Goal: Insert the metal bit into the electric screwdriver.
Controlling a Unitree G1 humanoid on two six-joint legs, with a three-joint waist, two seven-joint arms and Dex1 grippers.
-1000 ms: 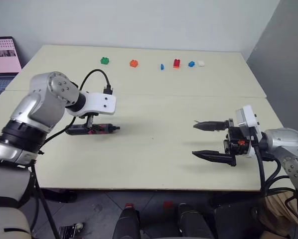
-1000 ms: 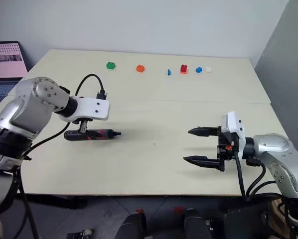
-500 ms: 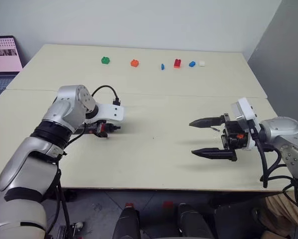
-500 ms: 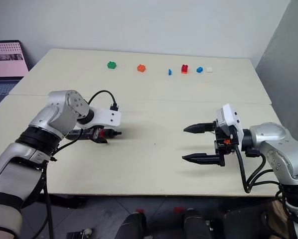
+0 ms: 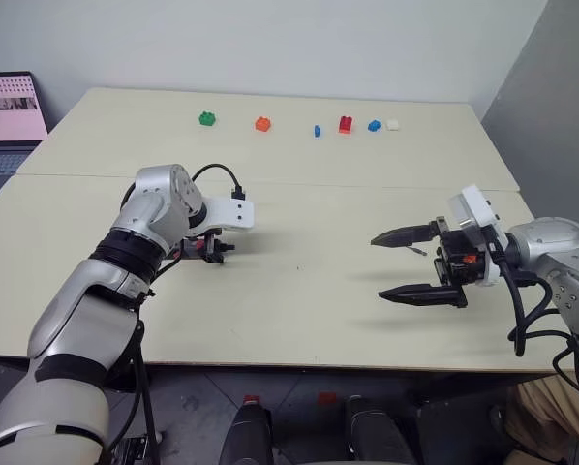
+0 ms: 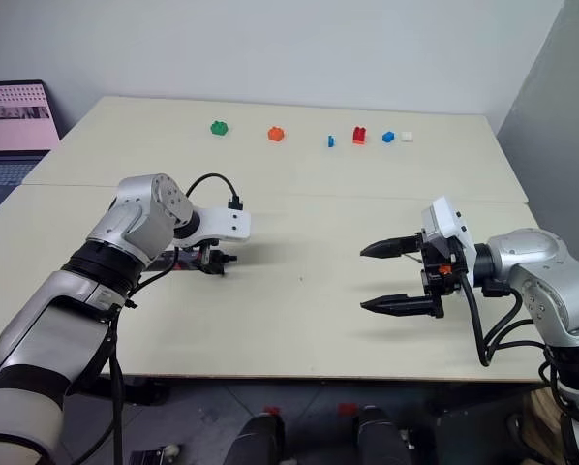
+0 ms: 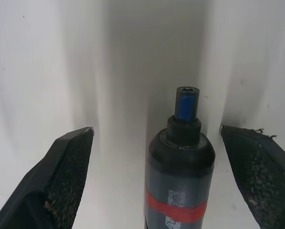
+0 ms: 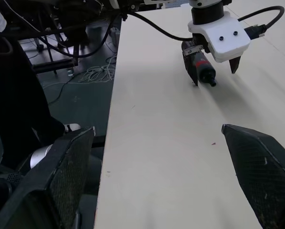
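Electric screwdriver (image 7: pixel 179 183), slim black pen-shaped tool with red band: lying on pale table (image 5: pixel 299 310), socket end empty. Left gripper (image 7: pixel 171 157) straddles it, fingers released, not yet closed on it. Right gripper (image 5: pixel 417 263) well apart, fingers spread, empty. Small grey sliver beside its upper finger, possibly metal bit, cannot tell. Grasp and insertion both outstanding.

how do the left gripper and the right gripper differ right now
The left gripper points down at the table and straddles the electric screwdriver; the right gripper points sideways with nothing between its fingers. The left gripper is low over the tabletop; the right gripper hovers higher above it. Both are open, holding nothing.
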